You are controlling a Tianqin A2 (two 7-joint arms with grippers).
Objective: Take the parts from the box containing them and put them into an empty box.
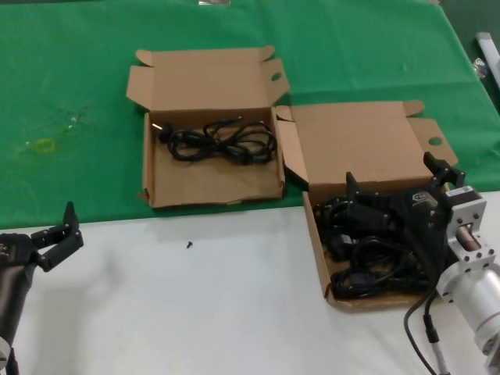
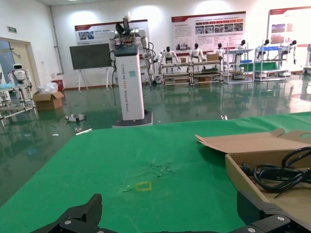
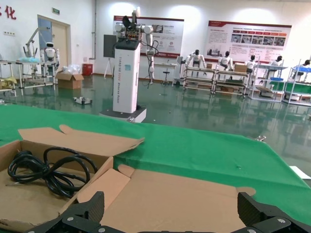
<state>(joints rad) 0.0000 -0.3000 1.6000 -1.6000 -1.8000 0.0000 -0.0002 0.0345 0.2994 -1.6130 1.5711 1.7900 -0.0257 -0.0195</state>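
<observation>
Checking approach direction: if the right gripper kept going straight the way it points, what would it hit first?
Likely the folded-back lid of the box of power cords; the open right gripper sits low over them, depth uncertain.

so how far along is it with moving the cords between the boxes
One power cord already lies in the wider box on the green cloth. The right gripper is open, low over the pile of cords in the squarer box, with nothing visibly held. That pile is what remains to move. The left gripper is open, idle over the white table edge on the robot's left.
</observation>
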